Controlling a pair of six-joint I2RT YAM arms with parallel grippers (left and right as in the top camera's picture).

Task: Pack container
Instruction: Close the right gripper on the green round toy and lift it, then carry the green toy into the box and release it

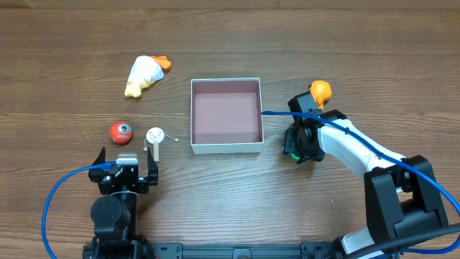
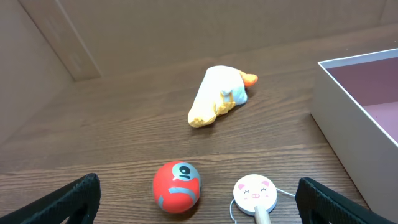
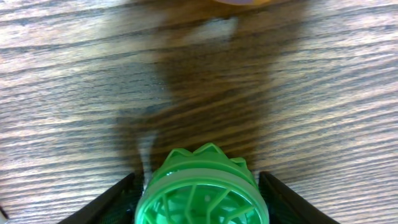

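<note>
The container point(image 1: 226, 148) is a shallow white-walled square box with a pinkish-brown floor, and it is empty. Its white wall also shows at the right of the left wrist view point(image 2: 348, 118). My right gripper point(image 1: 293, 144) sits just right of the box, closing on a green ribbed plastic toy point(image 3: 202, 190), with a finger at each side. My left gripper point(image 1: 127, 160) is open and empty. A red ball toy point(image 2: 177, 186) and a pig-face disc on a stick point(image 2: 255, 193) lie just ahead of its fingers.
A white and yellow plush toy point(image 1: 146, 74) lies at the far left, and also shows in the left wrist view point(image 2: 217, 95). An orange toy point(image 1: 320, 92) sits just beyond my right gripper. The red ball point(image 1: 121, 132) and the pig disc point(image 1: 155, 135) lie left of the box.
</note>
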